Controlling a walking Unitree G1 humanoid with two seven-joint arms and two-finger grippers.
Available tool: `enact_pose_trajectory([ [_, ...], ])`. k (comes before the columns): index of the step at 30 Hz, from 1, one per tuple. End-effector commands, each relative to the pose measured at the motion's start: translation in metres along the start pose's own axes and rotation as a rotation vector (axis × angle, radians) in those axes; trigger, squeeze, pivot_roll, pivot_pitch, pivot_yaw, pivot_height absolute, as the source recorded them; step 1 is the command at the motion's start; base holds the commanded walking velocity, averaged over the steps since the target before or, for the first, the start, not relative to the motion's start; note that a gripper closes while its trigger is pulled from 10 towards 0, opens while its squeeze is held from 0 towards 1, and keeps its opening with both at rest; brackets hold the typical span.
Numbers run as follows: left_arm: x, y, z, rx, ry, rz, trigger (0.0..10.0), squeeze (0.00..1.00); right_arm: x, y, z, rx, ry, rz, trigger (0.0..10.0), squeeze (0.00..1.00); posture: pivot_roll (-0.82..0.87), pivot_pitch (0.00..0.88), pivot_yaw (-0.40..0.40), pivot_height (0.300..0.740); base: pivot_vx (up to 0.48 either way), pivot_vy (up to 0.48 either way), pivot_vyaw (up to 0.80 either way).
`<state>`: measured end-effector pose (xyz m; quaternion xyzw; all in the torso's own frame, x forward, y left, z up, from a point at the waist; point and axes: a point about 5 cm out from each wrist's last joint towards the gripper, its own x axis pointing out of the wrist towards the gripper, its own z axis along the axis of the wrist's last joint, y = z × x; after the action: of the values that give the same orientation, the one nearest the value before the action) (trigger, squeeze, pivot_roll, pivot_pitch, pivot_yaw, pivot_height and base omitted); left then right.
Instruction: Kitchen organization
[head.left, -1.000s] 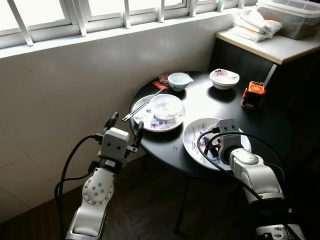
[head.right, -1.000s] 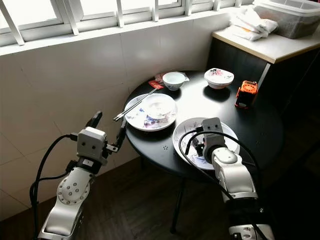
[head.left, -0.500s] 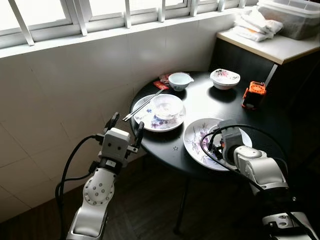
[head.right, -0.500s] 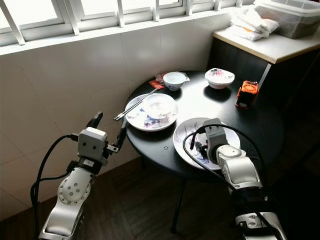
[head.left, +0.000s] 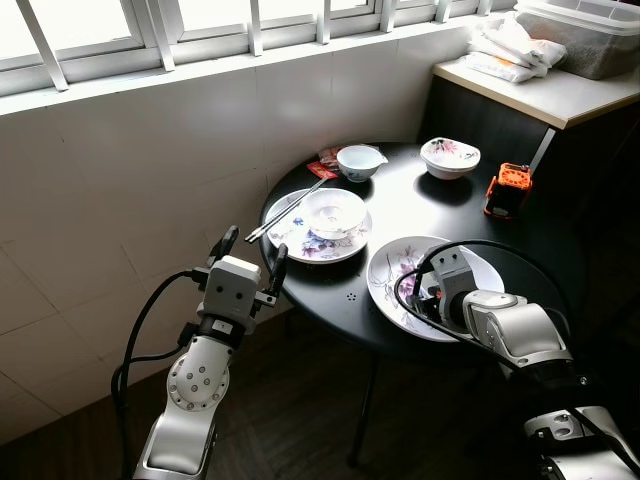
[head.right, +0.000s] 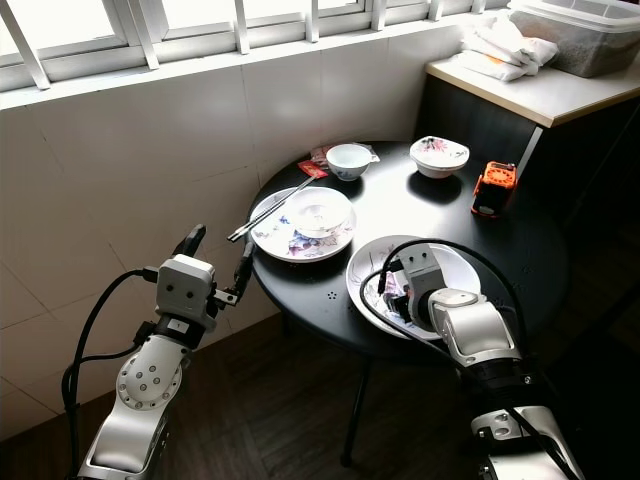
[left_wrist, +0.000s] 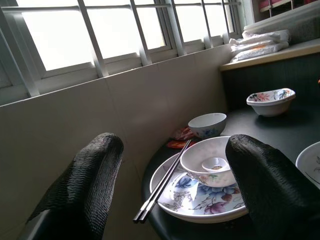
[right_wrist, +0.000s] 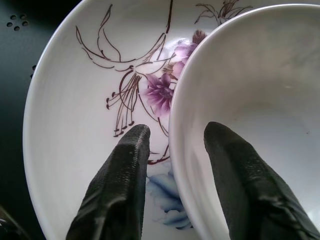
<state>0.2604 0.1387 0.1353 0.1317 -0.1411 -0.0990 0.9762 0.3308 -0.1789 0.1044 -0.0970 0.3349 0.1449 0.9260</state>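
Note:
A flowered plate (right_wrist: 75, 100) lies at the near edge of the round black table (head.left: 400, 205), with a plain white bowl (right_wrist: 250, 75) resting in it. My right gripper (right_wrist: 177, 129) is open, low over this plate; one finger is outside the bowl over the plate, the other inside the bowl, the rim between them. My left gripper (head.left: 255, 245) is open in the air just left of the table, pointing at a second flowered plate (head.left: 320, 250). That plate carries a bowl (head.left: 333, 210) and chopsticks (head.left: 285, 212).
Farther back on the table are a small white bowl (head.left: 360, 160), a floral bowl (head.left: 449, 156), red packets (head.left: 322, 168) and an orange object (head.left: 507, 188). A counter (head.left: 540, 95) with folded cloths and a plastic box stands at the back right. A tiled wall runs on the left.
My right forearm has swung down and to the right, and its wrist now sits lower over the near plate. The left arm and the dishes have not moved.

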Motion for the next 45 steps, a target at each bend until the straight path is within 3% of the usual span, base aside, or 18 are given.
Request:
enact_pose_trajectory([
  [1, 0.000, -0.003, -0.002, -0.005, 0.018, -0.007, 10.0, 0.00, -0.001, -0.004, 0.002, -0.019, 0.011, -0.011, 0.0, 0.00, 0.08, 0.000, -0.054, 0.740, 0.000, 0.000, 0.00],
  [17, 0.001, -0.003, -0.004, -0.009, 0.035, -0.003, 10.0, 0.00, -0.001, -0.003, -0.001, -0.088, 0.027, 0.000, 0.0, 0.00, 0.08, 0.000, -0.055, 0.740, 0.000, 0.000, 0.00],
  [22, 0.000, -0.003, -0.005, -0.010, 0.042, -0.001, 10.0, 0.00, -0.005, 0.001, 0.011, -0.231, -0.084, -0.058, 0.0, 0.00, 0.08, 0.000, -0.053, 0.740, 0.000, 0.000, 0.00],
  [23, 0.000, -0.002, -0.005, -0.010, 0.045, -0.001, 10.0, 0.00, -0.010, 0.003, 0.025, -0.339, -0.193, -0.121, 0.0, 0.00, 0.08, 0.000, -0.052, 0.740, 0.000, 0.000, 0.00],
  [25, 0.000, -0.002, -0.005, -0.010, 0.046, 0.000, 10.0, 0.00, -0.013, 0.004, 0.030, -0.385, -0.234, -0.149, 0.0, 0.00, 0.08, 0.000, -0.050, 0.740, 0.000, 0.000, 0.00],
  [26, 0.000, -0.002, -0.006, -0.010, 0.047, 0.000, 10.0, 0.00, -0.018, 0.005, 0.040, -0.493, -0.320, -0.214, 0.0, 0.00, 0.08, 0.000, -0.049, 0.740, 0.000, 0.000, 0.00],
  [27, 0.000, -0.002, -0.006, -0.010, 0.047, 0.000, 10.0, 0.00, -0.018, 0.005, 0.040, -0.493, -0.320, -0.214, 0.0, 0.00, 0.08, 0.000, -0.049, 0.740, 0.000, 0.000, 0.00],
  [28, 0.000, -0.002, -0.006, -0.010, 0.049, 0.000, 10.0, 0.00, -0.026, 0.007, 0.052, -0.628, -0.414, -0.312, 0.0, 0.00, 0.08, 0.000, -0.048, 0.740, 0.000, 0.000, 0.00],
  [31, 0.000, -0.002, -0.006, -0.010, 0.051, -0.001, 10.0, 0.00, -0.031, 0.009, 0.059, -0.711, -0.473, -0.379, 0.0, 0.00, 0.08, 0.000, -0.046, 0.740, 0.000, 0.000, 0.00],
  [34, 0.000, -0.002, -0.006, -0.010, 0.051, -0.002, 10.0, 0.00, -0.034, 0.014, 0.060, -0.724, -0.516, -0.404, 0.0, 0.00, 0.08, 0.000, -0.046, 0.740, 0.000, 0.000, 0.00],
  [40, 0.000, -0.002, -0.006, -0.009, 0.052, 0.000, 10.0, 0.00, -0.039, 0.031, 0.060, -0.622, -0.651, -0.346, 0.0, 0.00, 0.08, 0.000, -0.044, 0.740, 0.000, 0.000, 0.00],
  [42, 0.000, -0.002, -0.006, -0.008, 0.051, 0.002, 10.0, 0.00, -0.044, 0.040, 0.064, -0.584, -0.725, -0.327, 0.0, 0.00, 0.08, 0.000, -0.043, 0.740, 0.000, 0.000, 0.33],
  [45, 0.000, -0.001, -0.005, -0.005, 0.048, 0.007, 10.0, 0.00, -0.054, 0.050, 0.072, -0.597, -0.837, -0.336, 0.0, 0.00, 0.08, 0.000, -0.042, 0.740, 0.000, 0.000, 0.80],
])
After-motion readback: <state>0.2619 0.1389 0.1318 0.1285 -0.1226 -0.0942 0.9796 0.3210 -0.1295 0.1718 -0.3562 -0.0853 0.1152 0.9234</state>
